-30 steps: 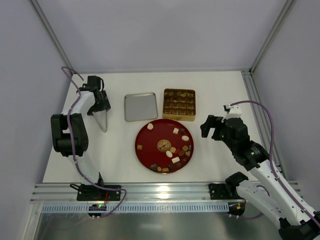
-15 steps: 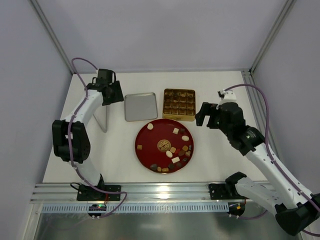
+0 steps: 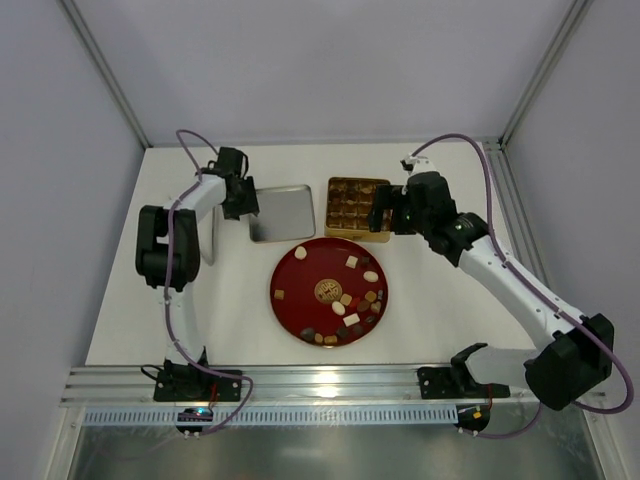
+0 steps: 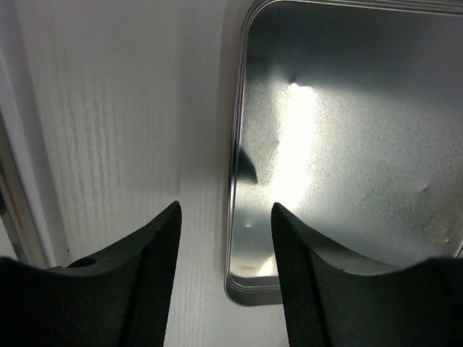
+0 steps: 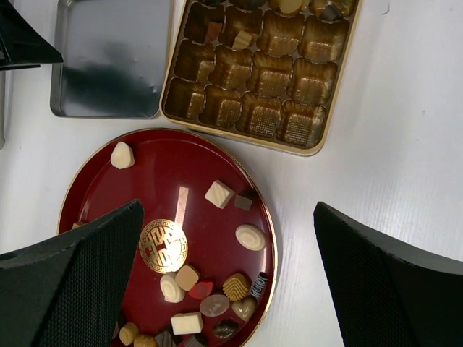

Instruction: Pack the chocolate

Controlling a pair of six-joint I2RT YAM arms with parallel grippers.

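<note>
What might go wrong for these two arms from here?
The left pincer hangs open astride the rim of the flat silver metal lid; if it comes down, it might clip that rim and shove the lid. The small chocolates lie crowded, some touching, on the round red plate, so the open right pincer may knock neighbours or lift two.

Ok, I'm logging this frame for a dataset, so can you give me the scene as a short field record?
chocolates: loose on the red plate
gold tin: behind plate; rows nearest it empty, a few far cells filled
silver tray: left of tin
left gripper: open, straddling tray's left rim
right gripper: open, above plate and tin, holding nothing
</note>
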